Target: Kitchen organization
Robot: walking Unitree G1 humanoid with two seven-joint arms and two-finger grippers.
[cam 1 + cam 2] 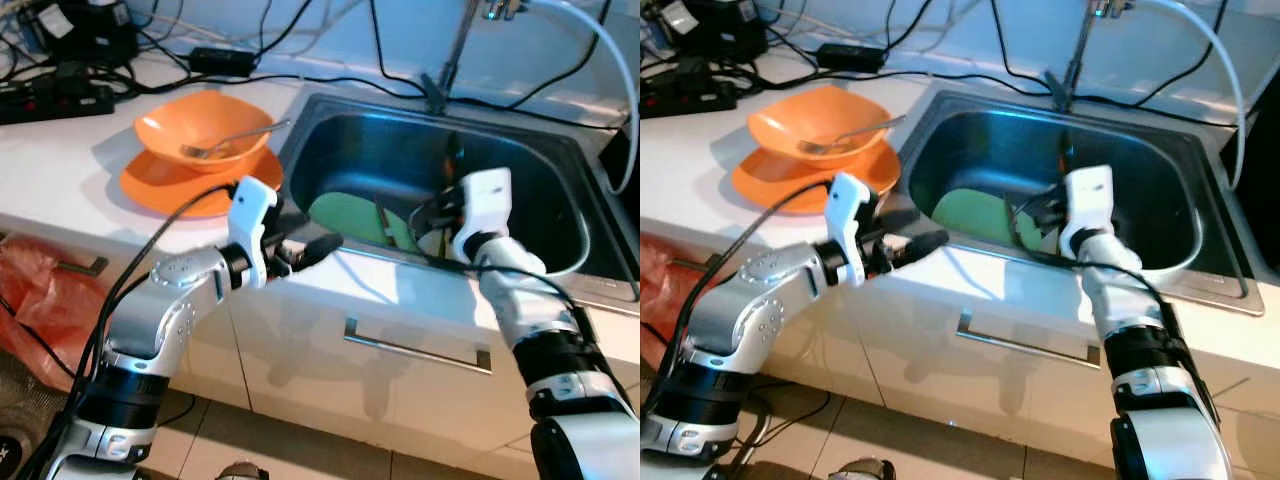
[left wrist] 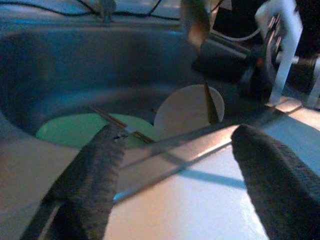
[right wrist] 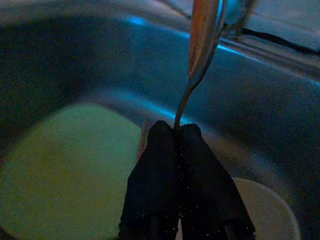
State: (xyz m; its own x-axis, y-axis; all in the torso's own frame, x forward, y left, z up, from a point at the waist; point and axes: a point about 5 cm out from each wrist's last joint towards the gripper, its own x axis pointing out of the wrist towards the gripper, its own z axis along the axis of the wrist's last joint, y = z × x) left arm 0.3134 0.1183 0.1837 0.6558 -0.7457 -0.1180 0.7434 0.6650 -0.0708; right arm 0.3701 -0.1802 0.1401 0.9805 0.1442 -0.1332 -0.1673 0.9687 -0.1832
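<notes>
A steel sink (image 1: pixel 330 130) holds a green plate (image 1: pixel 345 215) with dark chopsticks (image 1: pixel 384 224) lying across it, and beside it a cream bowl (image 2: pixel 187 110). My right gripper (image 3: pixel 176 129) hangs inside the sink above the bowl, shut on the handle of a metal spoon (image 3: pixel 202 40) that stands upright. My left gripper (image 2: pixel 180 170) is open, its fingers (image 1: pixel 318 245) over the sink's front rim, nothing between them. On the counter to the left, an orange bowl (image 1: pixel 205 125) with a fork (image 1: pixel 235 137) sits on an orange plate (image 1: pixel 160 185).
The faucet (image 1: pixel 450 60) and a white hose (image 1: pixel 612 60) stand behind the sink. A power strip (image 1: pixel 55 98) and black cables crowd the back left of the counter. Below are a white drawer with a metal handle (image 1: pixel 415 345) and a red bag (image 1: pixel 40 290).
</notes>
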